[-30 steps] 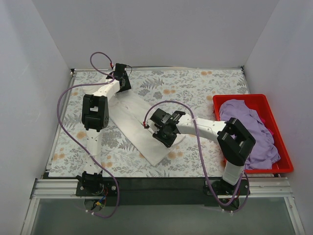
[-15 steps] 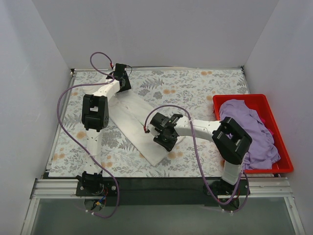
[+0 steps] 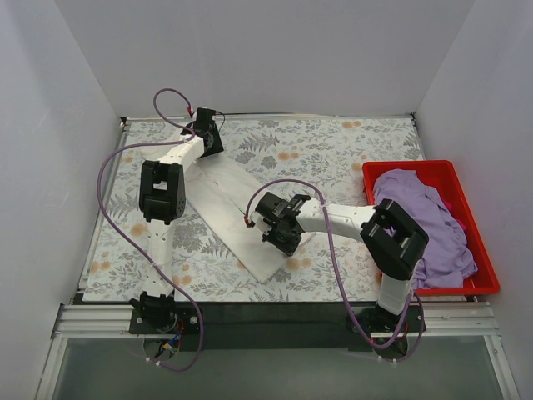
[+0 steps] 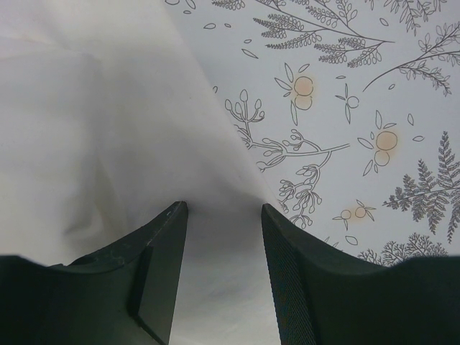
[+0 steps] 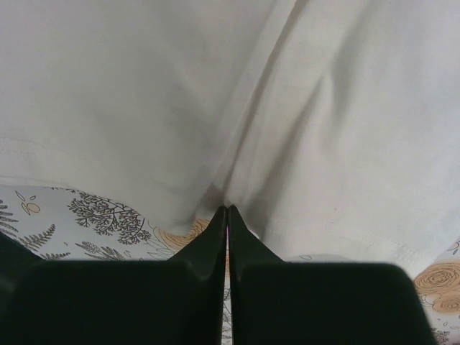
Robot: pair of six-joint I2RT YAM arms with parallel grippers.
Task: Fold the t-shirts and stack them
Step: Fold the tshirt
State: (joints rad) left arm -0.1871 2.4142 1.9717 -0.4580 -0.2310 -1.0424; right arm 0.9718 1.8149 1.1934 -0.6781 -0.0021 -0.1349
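The white t-shirt lies as a long folded strip, slanting from far left to near centre on the floral cloth; its graphic is hidden. My left gripper is open at the strip's far end, its jaws straddling the cloth's edge in the left wrist view, with the white shirt on the left. My right gripper is shut at the strip's right edge; in the right wrist view its tips pinch the puckered hem of the white shirt. The lavender t-shirt lies crumpled in the bin.
A red plastic bin stands at the right edge of the table and holds the lavender shirt. The floral tablecloth covers the table. White walls close in the back and both sides.
My right gripper has shifted slightly left and toward the near edge at the shirt's right edge, and its elbow has followed. The left arm has not moved.
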